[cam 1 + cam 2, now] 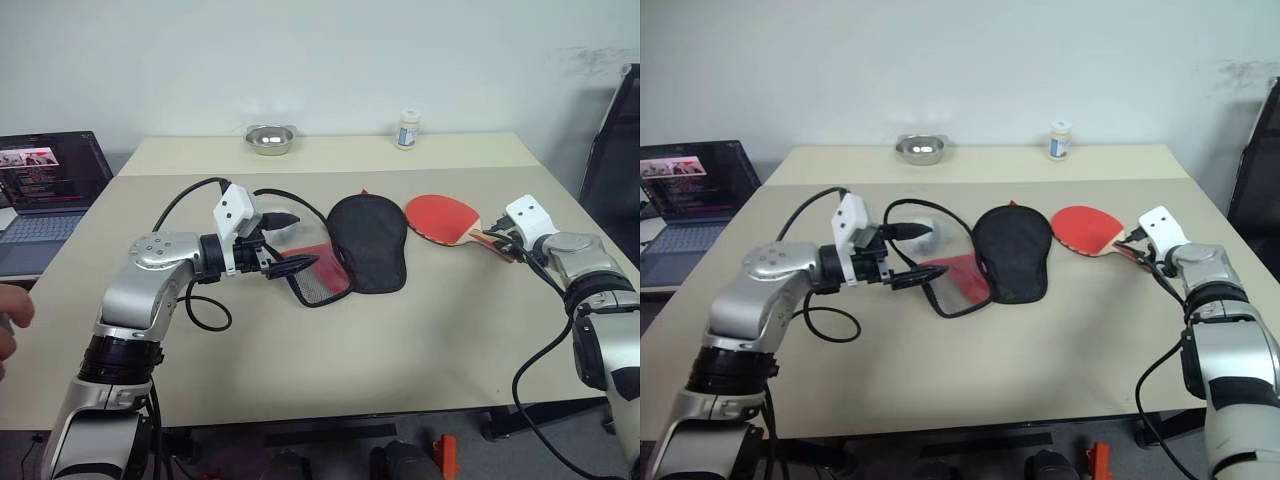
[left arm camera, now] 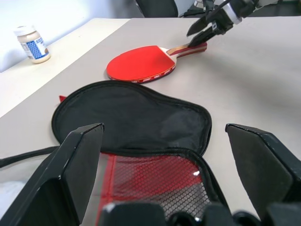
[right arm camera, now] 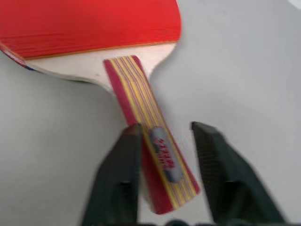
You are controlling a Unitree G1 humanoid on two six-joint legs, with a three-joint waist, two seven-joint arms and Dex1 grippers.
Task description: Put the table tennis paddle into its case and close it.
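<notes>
The table tennis paddle (image 1: 440, 215) lies flat on the table, red face up, with its striped wooden handle (image 3: 150, 141) pointing toward my right gripper (image 1: 495, 240). That gripper is open and straddles the end of the handle. One finger (image 3: 120, 165) touches the handle's side, while the other stands a little apart. The case (image 1: 368, 243) lies left of the paddle, black side up, with its red mesh flap (image 1: 322, 272) folded out toward my left gripper (image 1: 288, 242). The left gripper hovers wide open just in front of that flap, holding nothing.
A metal bowl (image 1: 269, 138) and a small white bottle (image 1: 407, 130) stand at the table's far edge. An open laptop (image 1: 45, 185) sits off to the left, and a person's hand (image 1: 12, 315) shows at the left border. Black cables loop beside my left arm.
</notes>
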